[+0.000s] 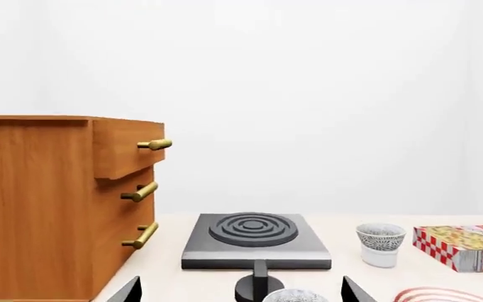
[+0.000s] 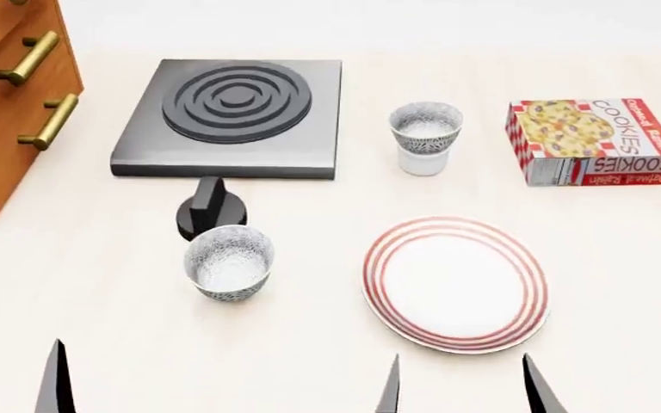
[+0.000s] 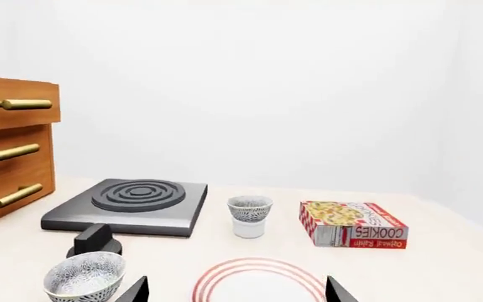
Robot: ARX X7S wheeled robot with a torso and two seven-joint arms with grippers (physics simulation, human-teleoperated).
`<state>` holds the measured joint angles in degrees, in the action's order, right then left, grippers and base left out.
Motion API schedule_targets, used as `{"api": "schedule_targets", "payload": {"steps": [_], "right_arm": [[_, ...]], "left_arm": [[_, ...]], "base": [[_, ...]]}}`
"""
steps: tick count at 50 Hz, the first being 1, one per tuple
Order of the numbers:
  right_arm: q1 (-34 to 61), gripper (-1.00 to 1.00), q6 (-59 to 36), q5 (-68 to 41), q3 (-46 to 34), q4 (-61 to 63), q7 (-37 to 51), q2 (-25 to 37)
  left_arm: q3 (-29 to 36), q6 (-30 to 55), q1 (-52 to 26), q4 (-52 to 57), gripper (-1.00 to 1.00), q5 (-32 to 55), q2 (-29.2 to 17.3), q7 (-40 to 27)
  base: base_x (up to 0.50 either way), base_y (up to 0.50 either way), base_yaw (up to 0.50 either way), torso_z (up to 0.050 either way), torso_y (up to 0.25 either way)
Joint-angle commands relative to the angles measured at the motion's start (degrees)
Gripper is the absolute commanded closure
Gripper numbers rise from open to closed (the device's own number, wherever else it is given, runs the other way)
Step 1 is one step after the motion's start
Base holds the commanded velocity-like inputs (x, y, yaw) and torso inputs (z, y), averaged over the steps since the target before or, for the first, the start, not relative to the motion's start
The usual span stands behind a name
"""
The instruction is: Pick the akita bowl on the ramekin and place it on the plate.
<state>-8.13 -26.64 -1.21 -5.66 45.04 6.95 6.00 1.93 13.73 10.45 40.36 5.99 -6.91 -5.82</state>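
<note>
The akita bowl (image 2: 426, 126) sits nested upright on the ramekin (image 2: 423, 161), between the stove burner (image 2: 233, 116) and the cookies box (image 2: 592, 141) on the pale surface (image 2: 307, 344); the plate (image 2: 454, 282) lies flat nearer the robot, well apart from it. A second, similar bowl (image 2: 230, 261) stands beside the burner's knob (image 2: 209, 209). The left hand (image 1: 239, 296) and right hand (image 3: 236, 292) are both released, fingers spread, grasping nothing, low over the near edge.

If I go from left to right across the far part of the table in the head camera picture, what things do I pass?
Wooden drawer cabinet → black stove burner → akita bowl sitting on the ramekin → cookie box.
</note>
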Motion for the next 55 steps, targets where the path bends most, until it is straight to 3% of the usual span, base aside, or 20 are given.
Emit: {"api": "schedule_targets", "payload": {"steps": [1, 8, 47, 50, 54, 55], "right_arm": [[0.16, -1.0, -3.65, -0.55, -0.86, 4.08, 1.03, 0.97], [0.14, -1.0, -4.08, -1.37, -1.11, 4.22, 1.06, 1.52], [0.18, -1.0, -3.73, -3.17, -2.36, 4.26, 2.88, 3.72], [0.0, -1.0, -2.93, -3.31, -2.33, 3.98, 3.0, 3.81], [-2.63, -1.0, 5.85, -3.59, -2.16, 0.53, 2.57, 3.98], [-1.75, -1.0, 2.13, -3.61, -2.11, 3.21, 2.91, 4.21]], "left_arm": [[0.49, 0.65, 0.66, 2.19, -1.0, 0.41, -0.89, -1.17], [0.63, 1.89, 0.37, 2.42, -1.0, 1.63, -1.31, -1.38], [1.27, 2.56, 0.87, 3.61, -1.0, 4.42, -3.43, -3.25], [1.36, 2.54, 0.87, 3.64, -1.0, 4.58, -3.57, -3.36], [1.38, 2.52, 0.74, 3.47, -1.0, 4.88, -3.72, -3.5], [1.48, 2.49, 0.75, 3.44, -1.0, 4.85, -3.77, -3.53]], "base": [[0.5, 0.0, 0.0, 0.0, 0.0], [0.5, 0.0, 0.0, 0.0, 0.0], [0.5, 0.0, 0.0, 0.05, 0.0], [0.5, 0.0, 0.0, 0.05, 0.0], [0.25, 0.0, 0.0, 0.05, 0.0], [0.0, 0.0, 0.0, 0.05, 0.0]]}}
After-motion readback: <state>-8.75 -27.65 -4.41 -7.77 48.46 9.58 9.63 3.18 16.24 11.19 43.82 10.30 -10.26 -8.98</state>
